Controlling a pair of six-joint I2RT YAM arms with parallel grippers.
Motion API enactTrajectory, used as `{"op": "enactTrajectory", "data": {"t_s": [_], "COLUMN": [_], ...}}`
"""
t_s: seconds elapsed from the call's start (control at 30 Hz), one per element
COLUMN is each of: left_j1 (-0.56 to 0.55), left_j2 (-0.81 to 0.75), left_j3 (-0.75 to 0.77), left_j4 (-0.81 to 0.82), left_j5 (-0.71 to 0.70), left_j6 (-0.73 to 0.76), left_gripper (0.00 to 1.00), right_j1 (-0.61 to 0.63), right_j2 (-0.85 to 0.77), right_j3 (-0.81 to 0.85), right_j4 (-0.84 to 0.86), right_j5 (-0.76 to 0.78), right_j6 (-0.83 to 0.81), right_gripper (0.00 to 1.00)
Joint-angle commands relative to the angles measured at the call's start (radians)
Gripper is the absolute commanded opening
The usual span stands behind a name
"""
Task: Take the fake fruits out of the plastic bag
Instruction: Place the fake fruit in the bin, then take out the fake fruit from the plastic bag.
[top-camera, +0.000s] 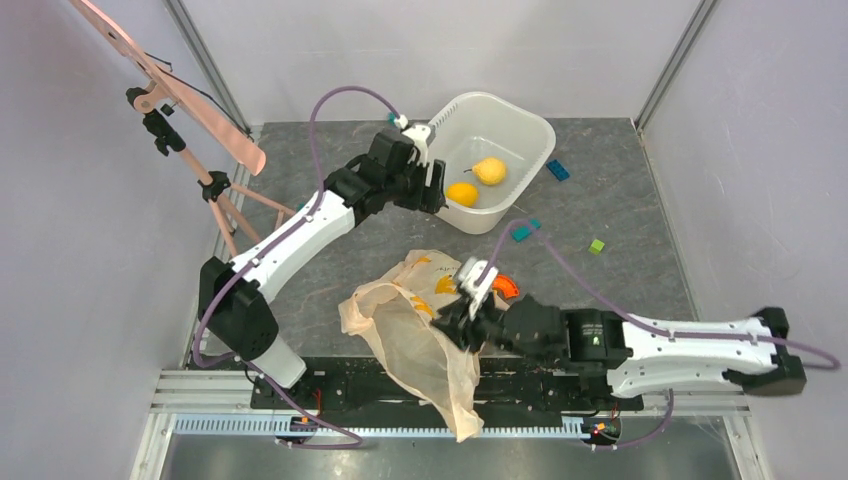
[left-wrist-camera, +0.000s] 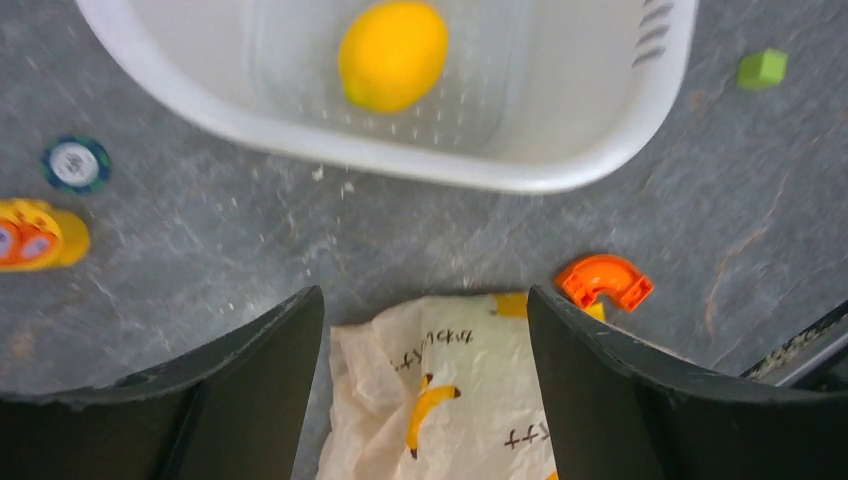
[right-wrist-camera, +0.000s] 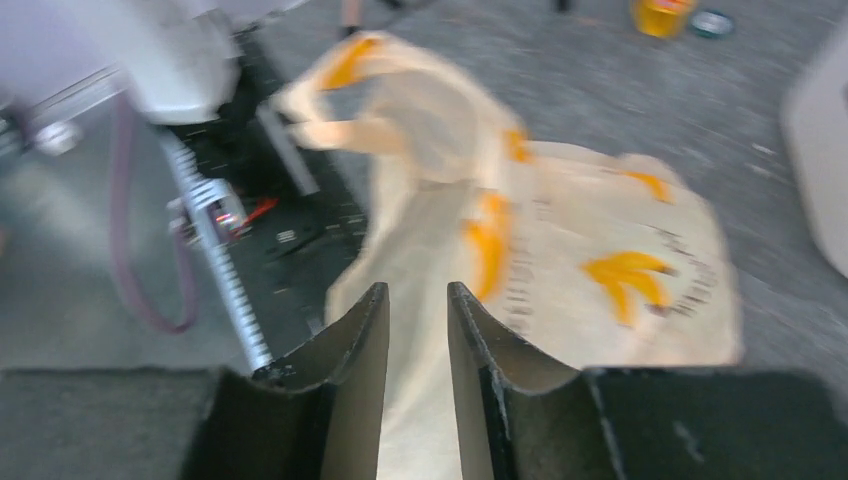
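The plastic bag (top-camera: 410, 335), peach with yellow bananas, lies crumpled at the table's front and hangs over the near edge. My right gripper (top-camera: 455, 318) is nearly closed but empty above it (right-wrist-camera: 418, 290); the bag (right-wrist-camera: 560, 230) spreads beyond the fingers. My left gripper (top-camera: 435, 190) is open and empty by the near wall of the white tub (top-camera: 530, 130). In the left wrist view the gripper (left-wrist-camera: 425, 295) hangs over the bag's edge (left-wrist-camera: 450, 400). The yellow pear (top-camera: 490, 170) and the orange-yellow round fruit (top-camera: 462, 193) lie in the tub. The green pear and brown oval are hidden.
Small blocks lie on the grey table: blue (top-camera: 557, 170), teal (top-camera: 524, 232), green (top-camera: 596, 246), and an orange curved piece (left-wrist-camera: 603, 283) by the bag. A round chip (left-wrist-camera: 75, 164) and a yellow-orange toy (left-wrist-camera: 35, 235) lie left of the tub. A peach stand (top-camera: 200, 110) rises at far left.
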Motion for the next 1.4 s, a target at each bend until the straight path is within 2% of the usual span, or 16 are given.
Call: {"op": "enactTrajectory", "data": {"t_s": [0.0, 0.1, 0.27, 0.43, 0.67, 0.87, 1.0, 1.2, 1.37], "left_j1": [0.002, 0.002, 0.002, 0.001, -0.001, -0.004, -0.004, -0.003, -0.004], "left_j2": [-0.047, -0.068, -0.061, -0.033, 0.031, 0.059, 0.058, 0.049, 0.021], "left_j3": [-0.151, -0.233, -0.301, -0.350, -0.378, -0.419, -0.470, -0.542, -0.593], "left_j4": [0.115, 0.175, 0.218, 0.265, 0.311, 0.340, 0.360, 0.387, 0.396], "left_j5": [0.060, 0.087, 0.110, 0.137, 0.174, 0.181, 0.175, 0.179, 0.183], "left_j6": [-0.064, -0.087, -0.104, -0.122, -0.130, -0.138, -0.147, -0.159, -0.168], "left_gripper": [0.79, 0.77, 0.75, 0.73, 0.71, 0.70, 0.70, 0.69, 0.68], "right_j1": [0.256, 0.367, 0.376, 0.243, 0.083, -0.031, -0.119, -0.197, -0.241], "right_j2": [0.109, 0.206, 0.328, 0.349, 0.441, 0.469, 0.469, 0.538, 0.584], "right_j3": [0.133, 0.185, 0.154, 0.065, 0.034, 0.013, -0.028, -0.022, -0.024], "right_j4": [0.053, 0.044, 0.052, 0.077, 0.116, 0.125, 0.168, 0.213, 0.277], "right_j5": [0.162, 0.174, 0.212, 0.193, 0.021, 0.009, -0.005, -0.030, -0.039], "right_j6": [-0.051, -0.052, 0.050, 0.161, 0.155, 0.170, 0.177, 0.159, 0.167], "right_gripper": [0.29, 0.28, 0.29, 0.26, 0.27, 0.28, 0.33, 0.53, 0.62]}}
